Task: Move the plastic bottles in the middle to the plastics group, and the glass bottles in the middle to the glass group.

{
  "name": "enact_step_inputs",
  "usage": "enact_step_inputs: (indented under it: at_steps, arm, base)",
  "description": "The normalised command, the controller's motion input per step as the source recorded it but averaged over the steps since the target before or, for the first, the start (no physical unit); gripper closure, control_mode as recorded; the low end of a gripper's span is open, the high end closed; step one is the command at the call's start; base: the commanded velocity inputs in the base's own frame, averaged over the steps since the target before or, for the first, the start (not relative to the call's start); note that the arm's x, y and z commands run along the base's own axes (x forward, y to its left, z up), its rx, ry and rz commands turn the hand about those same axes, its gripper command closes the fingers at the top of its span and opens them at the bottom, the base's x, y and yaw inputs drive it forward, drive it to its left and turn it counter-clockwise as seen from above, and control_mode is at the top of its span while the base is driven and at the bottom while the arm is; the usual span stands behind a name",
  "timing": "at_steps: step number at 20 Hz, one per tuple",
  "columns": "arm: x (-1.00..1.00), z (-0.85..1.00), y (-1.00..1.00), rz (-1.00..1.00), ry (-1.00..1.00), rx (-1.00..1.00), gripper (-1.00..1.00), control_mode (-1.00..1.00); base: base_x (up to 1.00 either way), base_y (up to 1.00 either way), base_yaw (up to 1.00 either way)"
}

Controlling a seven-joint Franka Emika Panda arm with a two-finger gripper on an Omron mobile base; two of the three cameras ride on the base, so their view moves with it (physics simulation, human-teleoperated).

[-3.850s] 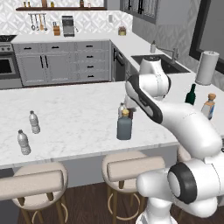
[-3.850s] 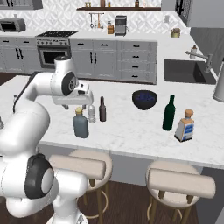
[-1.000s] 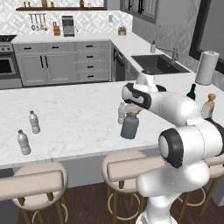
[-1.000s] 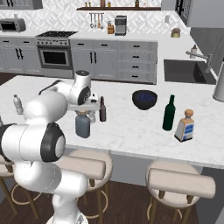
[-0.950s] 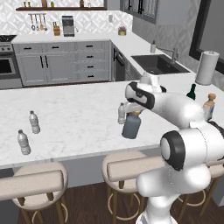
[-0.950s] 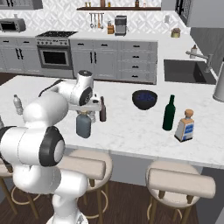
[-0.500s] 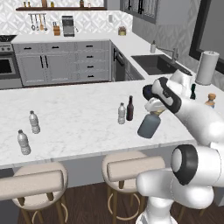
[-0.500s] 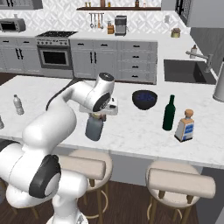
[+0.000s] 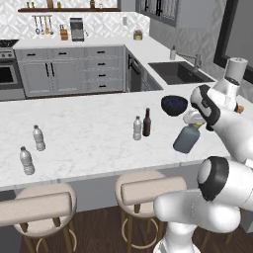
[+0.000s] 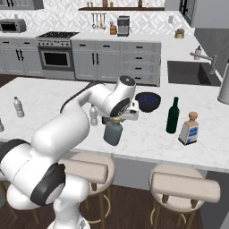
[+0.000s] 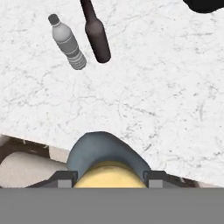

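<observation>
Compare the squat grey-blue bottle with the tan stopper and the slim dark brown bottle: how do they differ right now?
The squat grey-blue bottle is wide and short-necked; the slim dark brown bottle is narrow and long-necked. The grey-blue one hangs tilted in the gripper, lifted off the white marble counter; the brown one stands upright on it beside a clear ribbed water bottle.

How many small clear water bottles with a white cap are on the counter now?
3. Two water bottles stand near the counter's left end; the middle water bottle stands beside the slim brown bottle.
</observation>
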Motion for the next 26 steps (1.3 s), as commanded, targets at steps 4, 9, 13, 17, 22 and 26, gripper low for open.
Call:
enact_step_inputs:
  at_steps: [4, 9, 13, 17, 22, 26]
  arm:
    - [0.00, 0.08, -0.72, 0.14, -0.19, -0.14, 1.00, -1.00]
    - [0.03, 0.00, -0.68, 0.02, -0.07, -0.25, 1.00, -1.00]
    - [0.24, 0.00, -0.52, -0.17, 0.00, -0.25, 1.00, -1.00]
    - [0.42, 0.00, -0.40, -0.21, 0.08, -0.04, 1.00, -1.00]
    - [0.32, 0.00, -0.31, -0.04, 0.01, 0.06, 1.00, -1.00]
    - [0.25, -0.01, -0.42, 0.00, -0.03, 0.04, 1.00, -1.00]
  base:
    - [0.00, 0.00, 0.00]
    - [0.00, 0.00, 0.00]
    - [0.00, 0.00, 0.00]
    - [0.00, 0.00, 0.00]
    - [0.00, 0.00, 0.00]
    - [0.00, 0.00, 0.00]
